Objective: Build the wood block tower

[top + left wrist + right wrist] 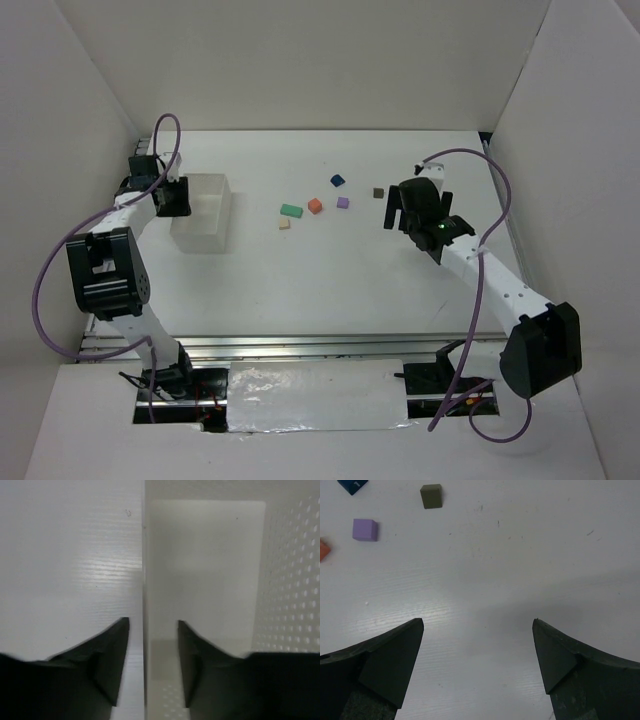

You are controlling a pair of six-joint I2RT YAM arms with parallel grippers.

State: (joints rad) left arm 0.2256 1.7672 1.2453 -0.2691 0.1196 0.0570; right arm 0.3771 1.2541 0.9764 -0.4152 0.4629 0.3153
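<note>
The small blocks lie apart and unstacked in mid-table: green (291, 210), orange-red (315, 205), purple (343, 202), dark blue (338, 181), olive-grey (378, 193) and a tan one (285, 224). My right gripper (392, 212) is open and empty just right of them. Its wrist view shows the gripper (478, 622) over bare table, with the olive-grey (431, 496), purple (365, 529), dark blue (352, 484) and orange-red (322, 549) blocks ahead at the upper left. My left gripper (180, 197) is open, its jaws straddling the left wall of the white box (203, 212) without touching it (153, 622).
The translucent white box stands at the left; its thin wall (145, 570) runs between my left fingers and its inside looks empty. White walls enclose the table on three sides. A foil-covered strip (315, 395) lies between the arm bases.
</note>
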